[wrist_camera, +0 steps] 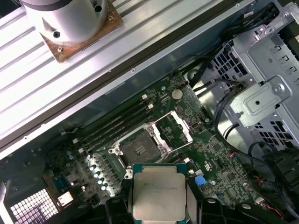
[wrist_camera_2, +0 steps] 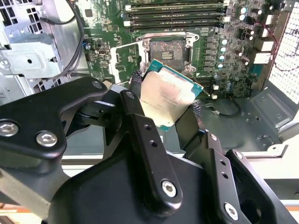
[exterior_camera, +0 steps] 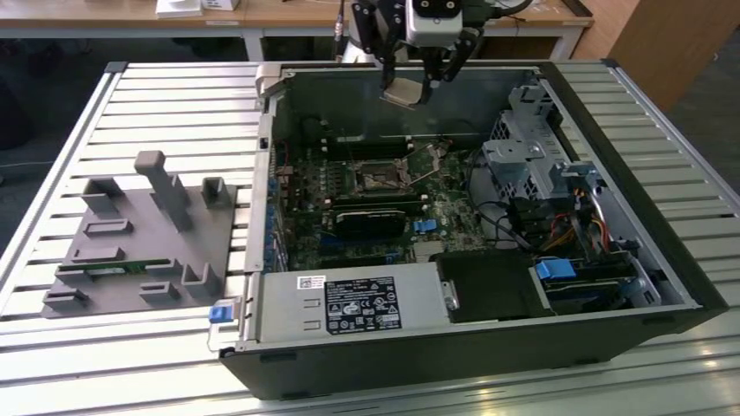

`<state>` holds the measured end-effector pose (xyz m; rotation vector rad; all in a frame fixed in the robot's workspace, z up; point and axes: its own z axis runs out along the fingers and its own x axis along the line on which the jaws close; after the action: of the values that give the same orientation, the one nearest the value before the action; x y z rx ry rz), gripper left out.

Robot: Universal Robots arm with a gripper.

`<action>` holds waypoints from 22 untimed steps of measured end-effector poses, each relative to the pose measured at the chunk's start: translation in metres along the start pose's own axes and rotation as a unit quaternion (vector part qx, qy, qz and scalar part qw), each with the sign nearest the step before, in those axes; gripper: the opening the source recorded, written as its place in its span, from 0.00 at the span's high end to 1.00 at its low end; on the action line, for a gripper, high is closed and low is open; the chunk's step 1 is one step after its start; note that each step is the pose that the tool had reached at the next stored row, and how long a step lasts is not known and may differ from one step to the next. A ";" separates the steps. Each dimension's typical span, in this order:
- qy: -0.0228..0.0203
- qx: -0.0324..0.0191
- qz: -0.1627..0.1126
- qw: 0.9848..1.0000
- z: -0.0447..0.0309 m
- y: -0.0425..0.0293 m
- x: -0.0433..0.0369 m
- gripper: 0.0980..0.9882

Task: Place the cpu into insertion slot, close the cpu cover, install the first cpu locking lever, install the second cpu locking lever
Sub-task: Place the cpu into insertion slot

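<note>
My gripper [exterior_camera: 412, 85] hangs over the far wall of the open computer case [exterior_camera: 463, 364], shut on the cpu [exterior_camera: 405, 94], a flat square chip with a dull silvery-tan top. In the second wrist view the cpu [wrist_camera_2: 166, 95] [wrist_camera: 159, 196] sits tilted between the black fingers [wrist_camera_2: 133, 100], well above the board. The insertion slot [wrist_camera_2: 167, 50] [wrist_camera: 139, 148] [exterior_camera: 376, 178] lies bare on the green motherboard, below and ahead of the chip. The cpu cover [wrist_camera_2: 125, 59] [wrist_camera: 174, 129] is swung open beside the slot.
A grey drive cage [exterior_camera: 529, 160] and loose cables [exterior_camera: 509, 221] fill the case on the exterior view's right. The power supply [exterior_camera: 347, 305] is at the near wall. Memory slots [wrist_camera_2: 173, 14] run beside the socket. A grey parts fixture [exterior_camera: 139, 234] rests on the slatted table [exterior_camera: 69, 347].
</note>
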<state>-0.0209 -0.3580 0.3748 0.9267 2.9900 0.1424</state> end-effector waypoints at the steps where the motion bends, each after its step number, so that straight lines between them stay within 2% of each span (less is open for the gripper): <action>1: 0.000 0.000 0.003 1.000 0.0000 0.0000 0.0000 0.50; 8: -0.002 0.000 0.022 1.000 0.0003 0.0000 0.0000 0.50; 22: -0.005 -0.001 0.058 0.998 0.0007 -0.0001 0.0000 0.50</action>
<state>-0.0209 -0.3580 0.3741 1.0986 2.9256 0.1412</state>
